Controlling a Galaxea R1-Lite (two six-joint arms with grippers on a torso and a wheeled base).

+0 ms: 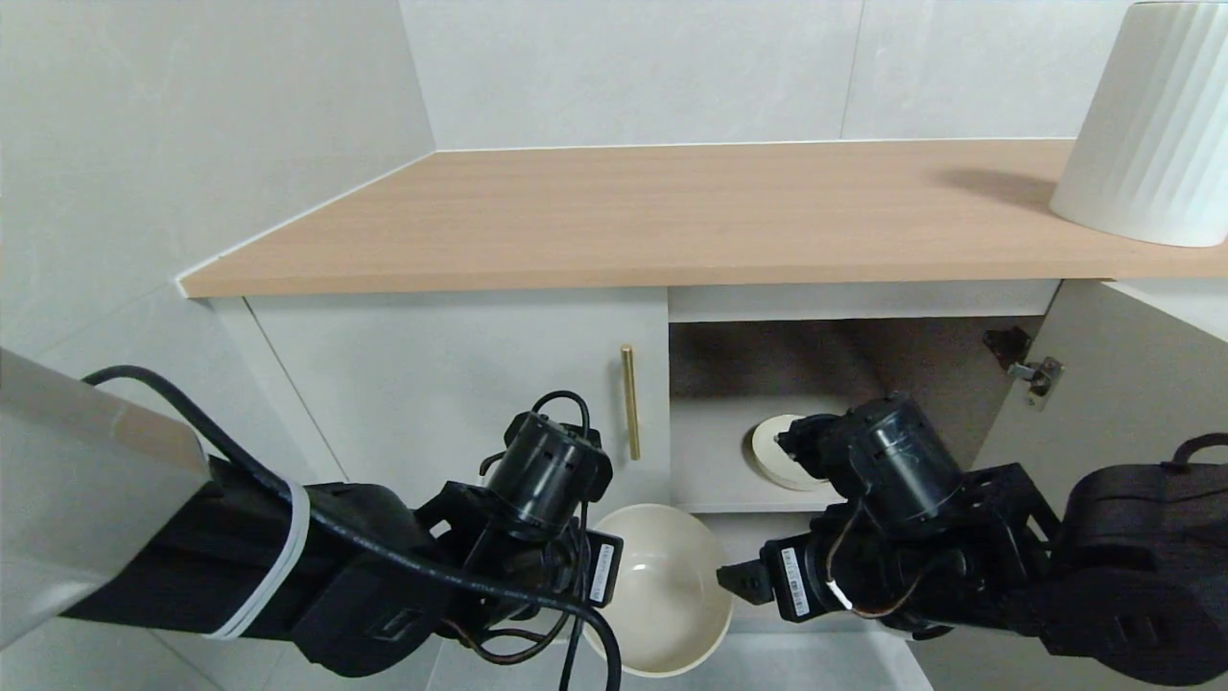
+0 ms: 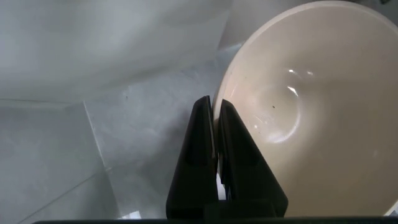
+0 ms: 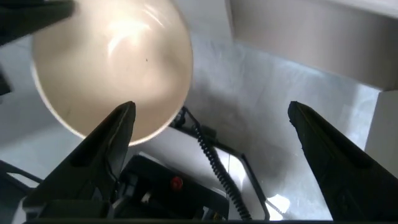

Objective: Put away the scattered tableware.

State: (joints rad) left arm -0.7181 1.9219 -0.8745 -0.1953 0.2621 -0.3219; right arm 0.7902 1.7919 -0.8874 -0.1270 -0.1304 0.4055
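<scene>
Stow step judged in hand: bowl [image 1: 662, 595] clamped by its rim in left pincer [image 2: 216, 109], right pincer [image 3: 211, 109] spread wide, empty, beside it; next, bowl to be passed from left pincer to right.

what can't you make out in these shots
White dish on the cabinet shelf, head view: the right arm covers part of it, so one piece or a stack is unclear.
Bowl, left wrist view: part of its rim runs off the picture's edge.
Ribbed white container on the counter, head view: top and right side cut off by the edges.
Behind the closed left door, head view: all hidden.
</scene>
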